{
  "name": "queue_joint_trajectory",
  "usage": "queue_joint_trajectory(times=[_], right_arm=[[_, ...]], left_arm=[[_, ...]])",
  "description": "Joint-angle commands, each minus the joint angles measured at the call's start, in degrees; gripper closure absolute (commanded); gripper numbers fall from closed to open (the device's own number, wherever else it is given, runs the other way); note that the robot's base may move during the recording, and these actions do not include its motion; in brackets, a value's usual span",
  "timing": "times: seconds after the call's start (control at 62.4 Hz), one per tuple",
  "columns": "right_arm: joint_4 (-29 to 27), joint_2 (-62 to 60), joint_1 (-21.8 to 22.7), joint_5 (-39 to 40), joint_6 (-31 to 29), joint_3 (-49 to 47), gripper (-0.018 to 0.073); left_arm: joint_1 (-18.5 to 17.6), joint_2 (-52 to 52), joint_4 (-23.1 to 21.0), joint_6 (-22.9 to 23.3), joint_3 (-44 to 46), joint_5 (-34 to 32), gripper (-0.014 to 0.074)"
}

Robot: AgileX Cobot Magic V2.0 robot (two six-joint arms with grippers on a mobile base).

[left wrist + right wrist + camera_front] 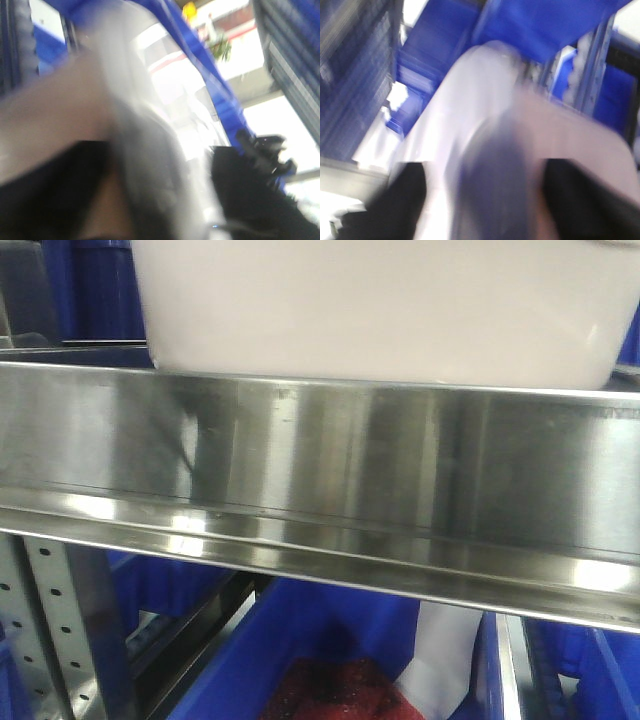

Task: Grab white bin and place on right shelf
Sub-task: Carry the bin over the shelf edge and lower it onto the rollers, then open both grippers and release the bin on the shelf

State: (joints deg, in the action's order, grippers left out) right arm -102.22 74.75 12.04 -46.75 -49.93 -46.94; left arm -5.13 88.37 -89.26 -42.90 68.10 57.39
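The white bin (380,310) fills the top of the front view, its whitish-pink base level with the top edge of the right shelf's (320,470) broad steel rail. Whether it rests on the shelf or hangs just above it is unclear. Both wrist views are heavily blurred. My left gripper (155,192) has its black fingers (50,195) on either side of the bin's grey handle (150,160), beside the pinkish wall (50,115). In the same way my right gripper (495,197) straddles the grey handle (495,165) between the glossy lid (455,110) and the pink side (570,135).
Below the rail stand blue bins (300,640), one holding something dark red (340,690) and a white sheet (440,650). A perforated upright (50,630) rises at the lower left. More blue bins (95,290) stand behind the white bin and in the right wrist view (545,25).
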Motion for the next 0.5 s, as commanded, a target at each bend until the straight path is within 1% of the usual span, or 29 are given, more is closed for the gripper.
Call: queue_joint_trajectory(times=[0.0,0.048,0.144,0.208,0.241,0.273,0.385,0.401,0.481], right_arm=[[-4.14,-1.65,-1.26,-11.91,-2.15,-1.79,-0.0073],[-4.01,-1.65,-1.26,-11.51,-3.10,-1.86,-0.0073],[-3.36,-1.65,-1.26,-9.90,-4.69,-2.08,-0.0073],[-0.96,-1.65,-1.26,-8.17,-5.06,-3.15,-0.0073],[1.27,-1.65,-1.26,-7.36,-5.06,-3.86,-0.0073],[3.24,-1.65,-1.26,-6.23,-5.06,-4.87,-0.0073],[11.55,-1.65,-1.26,-2.81,-5.01,-8.47,-0.0073],[12.68,-1.65,-1.26,-2.38,-4.94,-8.97,-0.0073],[18.48,-1.71,-1.26,-0.49,-4.51,-11.27,-0.0073]], left_arm=[[-1.85,-2.11,-4.59,-0.93,1.95,7.50,0.0069],[-1.85,-2.11,-4.69,-1.75,1.95,7.77,0.0043],[-1.85,-2.11,-4.57,-2.91,1.95,7.47,0.0043],[-1.75,-2.11,-3.83,-2.91,2.15,6.58,0.0043],[-1.75,-2.11,-2.83,-2.91,2.49,5.99,0.0043],[-1.75,-2.11,-1.18,-2.91,3.06,5.42,0.0043],[-1.75,-2.11,6.98,-2.78,6.06,4.12,0.0043],[-1.75,-2.11,8.66,-2.60,6.50,4.08,0.0043],[-1.75,-2.11,13.89,-1.80,9.28,3.82,0.0043]])
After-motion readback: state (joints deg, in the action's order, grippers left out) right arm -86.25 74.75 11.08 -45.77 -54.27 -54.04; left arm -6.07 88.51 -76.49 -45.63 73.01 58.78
